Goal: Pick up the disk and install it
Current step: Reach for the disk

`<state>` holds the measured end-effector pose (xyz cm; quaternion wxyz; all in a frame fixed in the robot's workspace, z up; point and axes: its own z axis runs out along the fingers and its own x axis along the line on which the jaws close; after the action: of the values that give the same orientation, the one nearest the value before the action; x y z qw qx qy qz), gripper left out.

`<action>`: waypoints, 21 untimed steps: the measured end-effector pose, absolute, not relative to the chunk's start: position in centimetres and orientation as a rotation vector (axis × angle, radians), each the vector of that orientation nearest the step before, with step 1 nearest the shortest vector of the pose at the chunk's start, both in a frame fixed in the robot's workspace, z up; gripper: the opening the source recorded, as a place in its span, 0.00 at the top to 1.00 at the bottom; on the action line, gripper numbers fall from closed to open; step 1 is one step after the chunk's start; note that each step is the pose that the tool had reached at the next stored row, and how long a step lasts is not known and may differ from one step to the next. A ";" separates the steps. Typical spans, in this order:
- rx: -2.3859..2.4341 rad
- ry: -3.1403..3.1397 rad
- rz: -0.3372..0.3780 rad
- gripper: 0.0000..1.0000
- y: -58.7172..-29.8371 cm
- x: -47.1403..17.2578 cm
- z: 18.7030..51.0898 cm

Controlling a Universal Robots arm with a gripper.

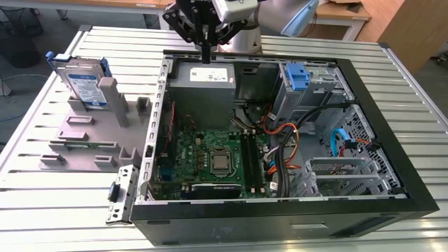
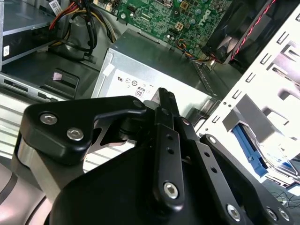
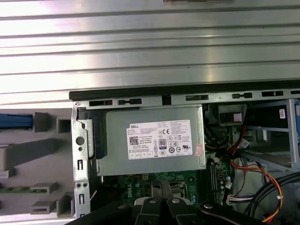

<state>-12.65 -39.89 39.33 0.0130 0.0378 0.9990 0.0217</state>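
While the disk [image 1: 83, 85] stands upright in the grey holder [image 1: 84, 131] at the exterior view's left, the gripper [image 1: 206, 56] hangs closed and empty above the power supply [image 1: 203, 84], near the far edge of the computer case [image 1: 280, 226].

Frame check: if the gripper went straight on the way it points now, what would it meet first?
Most likely the grey power supply box, on its stickered face. The gripper points down above it, though the depth between them is unclear.

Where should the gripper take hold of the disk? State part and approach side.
Probably the upper edge of the disk, fingers across its flat faces, coming from above: it stands on edge in the grey holder, lower part seated, top free.
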 end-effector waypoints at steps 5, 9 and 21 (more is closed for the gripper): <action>0.118 3.113 0.068 0.89 -39.9 -12.7 39.3; 0.118 3.113 0.068 0.89 -39.9 -13.0 39.3; 0.118 3.113 0.068 0.89 -39.9 -17.6 39.3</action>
<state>-17.61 -39.89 39.26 0.0130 0.0378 0.9990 0.0217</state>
